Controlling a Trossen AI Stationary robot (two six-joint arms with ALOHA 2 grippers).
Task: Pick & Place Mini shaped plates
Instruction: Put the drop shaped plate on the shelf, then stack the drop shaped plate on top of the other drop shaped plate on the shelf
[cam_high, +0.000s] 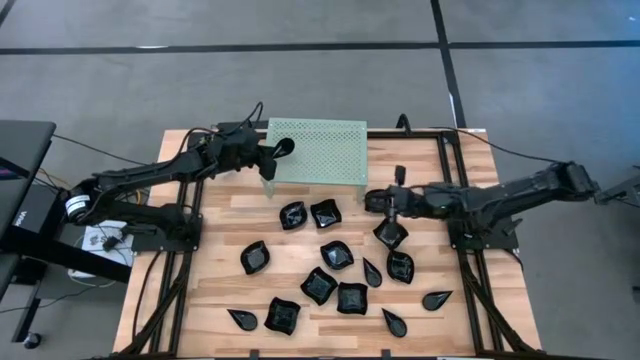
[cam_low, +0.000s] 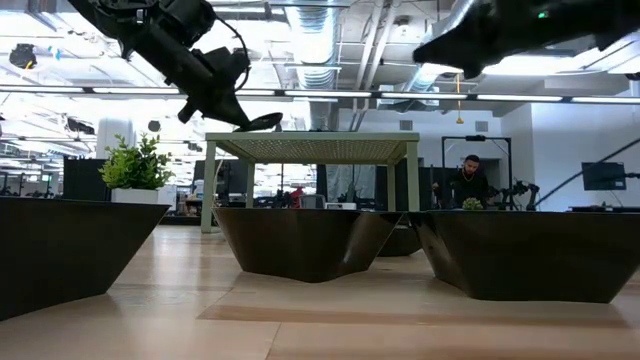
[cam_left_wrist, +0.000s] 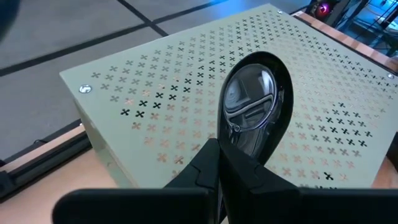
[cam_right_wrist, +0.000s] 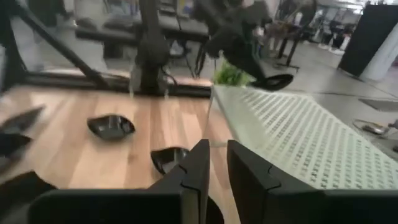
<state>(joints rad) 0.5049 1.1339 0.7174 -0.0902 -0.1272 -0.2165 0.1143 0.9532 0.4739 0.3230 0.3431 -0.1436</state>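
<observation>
My left gripper (cam_high: 272, 152) is shut on a glossy black teardrop-shaped mini plate (cam_left_wrist: 252, 106). It holds the plate over the left part of the pale green perforated stand (cam_high: 318, 150), just above the stand's top (cam_low: 315, 147). Several other black mini plates lie on the wooden table, among them a square one (cam_high: 325, 213) and a teardrop one (cam_high: 436, 298). My right gripper (cam_high: 383, 203) hovers right of the stand above the plate (cam_high: 390, 233). Its fingers (cam_right_wrist: 199, 165) stand a narrow gap apart with nothing seen between them. My left gripper pinches the teardrop plate by its narrow pointed end (cam_left_wrist: 231, 140) between the two fingers. It comes from the table's left, slanting down, along the plate's length. The plate (cam_low: 262, 122) is lifted clear, close over the stand's top, its hollow side up and nearly level.
The stand stands on thin legs (cam_low: 412, 185) at the table's far edge. Plates crowd the table's middle and near part (cam_high: 319, 285). Bare wood lies left of the plates (cam_high: 215, 270). The arm bases sit at the left (cam_high: 160, 225) and right (cam_high: 485, 232). A person (cam_low: 468, 180) sits beyond the table.
</observation>
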